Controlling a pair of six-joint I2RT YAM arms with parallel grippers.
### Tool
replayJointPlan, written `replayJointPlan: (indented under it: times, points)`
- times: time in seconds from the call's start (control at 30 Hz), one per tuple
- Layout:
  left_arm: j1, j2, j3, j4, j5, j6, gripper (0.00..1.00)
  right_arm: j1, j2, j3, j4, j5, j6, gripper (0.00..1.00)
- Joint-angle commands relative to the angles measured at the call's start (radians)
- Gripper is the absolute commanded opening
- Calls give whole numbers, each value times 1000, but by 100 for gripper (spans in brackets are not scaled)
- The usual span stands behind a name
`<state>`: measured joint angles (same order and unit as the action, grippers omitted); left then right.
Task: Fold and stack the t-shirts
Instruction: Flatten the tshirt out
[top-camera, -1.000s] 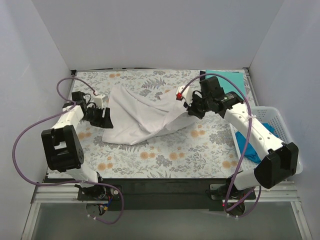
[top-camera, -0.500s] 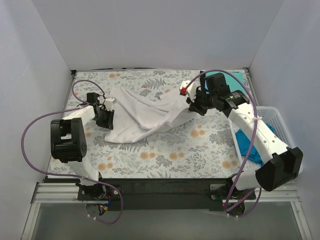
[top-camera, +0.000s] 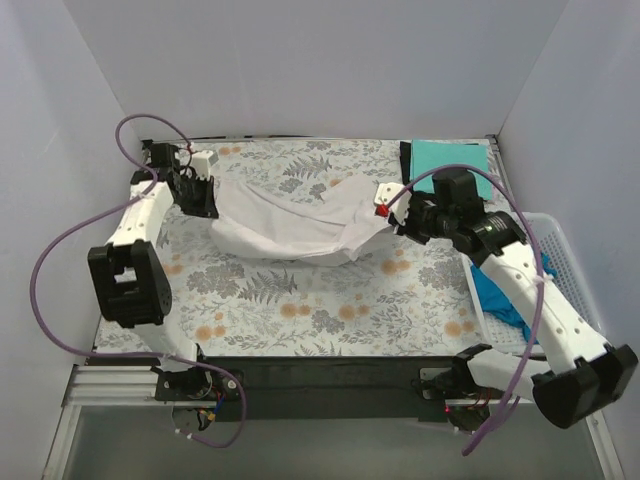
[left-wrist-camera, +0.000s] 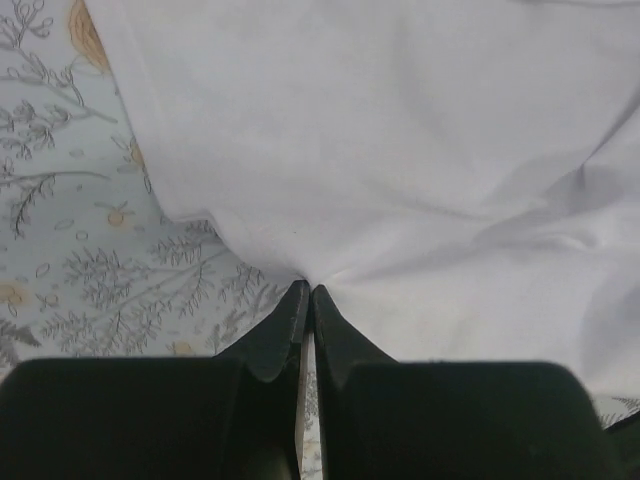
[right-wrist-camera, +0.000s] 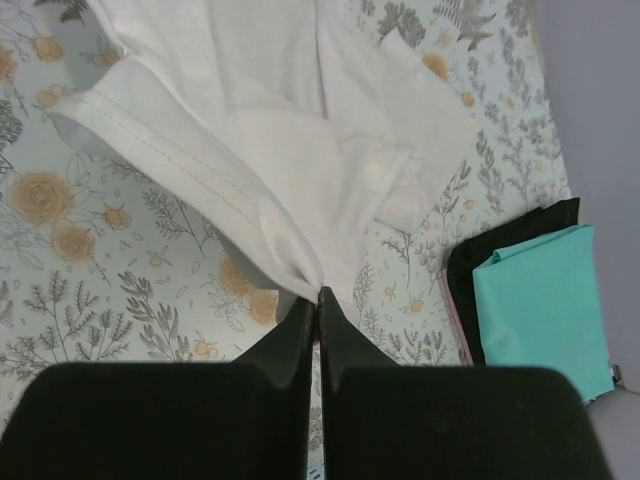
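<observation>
Looking down from above, I see the soft white cloth t-shirt (top-camera: 295, 220) stretched across the floral-clothed counter (top-camera: 300, 300) between both claws. My left claw (left-wrist-camera: 308, 292) is clenched on its left edge, and the cloth fans away from the tips. My right claw (right-wrist-camera: 318, 298) pinches a hemmed corner, near the folded teal t-shirt (right-wrist-camera: 540, 300).

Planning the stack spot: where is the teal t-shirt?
Top view: the teal t-shirt lies folded on a dark t-shirt in the far right corner, beyond the right gripper holding the white t-shirt.
</observation>
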<state>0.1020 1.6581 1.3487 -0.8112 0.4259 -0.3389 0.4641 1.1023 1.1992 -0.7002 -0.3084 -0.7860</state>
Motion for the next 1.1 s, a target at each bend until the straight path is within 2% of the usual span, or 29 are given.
replayJointPlan:
  times: [0.0, 0.07, 0.13, 0.2, 0.3, 0.47, 0.6, 0.77, 0.8, 1.07]
  points:
    - [2, 235, 140, -23, -12, -80, 0, -10, 138, -46, 108, 77, -30, 1]
    - [4, 331, 231, -45, -25, -103, 1, -10, 217, -27, 128, 92, -24, 1]
    - [8, 419, 314, -45, -30, -135, 13, -10, 286, -9, 136, 106, -15, 1]
    - [8, 439, 337, -8, -38, -152, 24, -10, 318, 5, 143, 117, 5, 1]
    - [13, 414, 328, 18, -38, -140, 31, -12, 361, 2, 149, 140, 34, 1]
    - [53, 165, 112, 137, 14, -94, 34, -13, 398, -18, 151, 161, 73, 1]
    - [53, 23, -46, 135, 44, 0, 36, -15, 396, -20, 148, 141, 99, 1]
    - [51, -3, -135, 93, -19, 35, 37, -16, 384, -15, 148, 149, 100, 1]
    - [51, 3, -152, 89, -15, 35, 42, -15, 381, -13, 145, 149, 99, 1]
    - [48, 51, -198, 106, -45, 11, 47, -21, 357, -13, 139, 155, 90, 1]
